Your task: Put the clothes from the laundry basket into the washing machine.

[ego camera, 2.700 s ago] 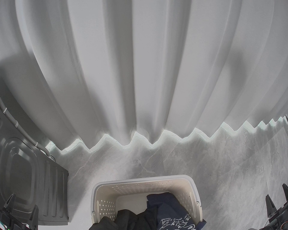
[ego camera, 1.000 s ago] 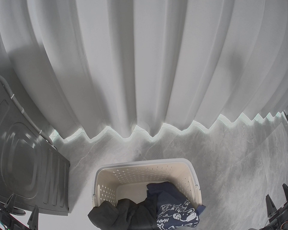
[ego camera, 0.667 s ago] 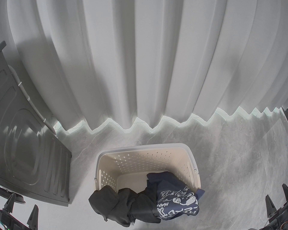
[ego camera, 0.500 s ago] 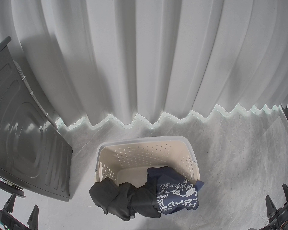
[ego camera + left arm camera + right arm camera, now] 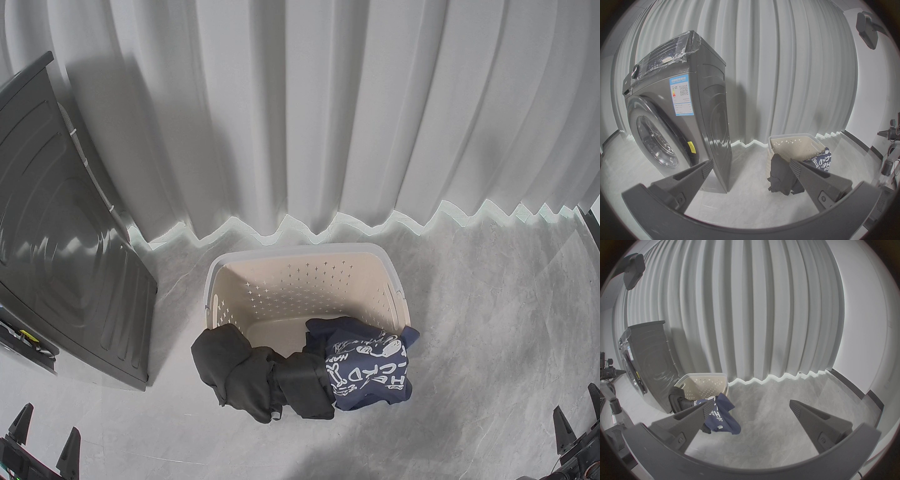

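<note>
A cream laundry basket [image 5: 300, 250] stands on the floor straight ahead of me. A dark grey garment [image 5: 262, 375] hangs over its near rim on the left, and a navy printed garment [image 5: 369, 369] hangs over it on the right. The grey washing machine [image 5: 56, 250] stands to the basket's left; in the left wrist view the washing machine [image 5: 678, 109] has its round front door ajar. My left gripper [image 5: 47, 431] is low at the near left, open and empty. My right gripper [image 5: 578, 415] is at the near right, also open and empty. Both are well short of the basket.
A white pleated curtain [image 5: 325, 125] hangs behind the basket and reaches the floor. Grey marble-look floor [image 5: 500, 325] lies open to the basket's right and in front of it. A dark skirting [image 5: 850, 383] runs along the right wall.
The whole head view has shifted, so the camera moved: basket, clothes and washing machine now sit higher and show more fully. Both grippers keep the same places at the lower corners.
</note>
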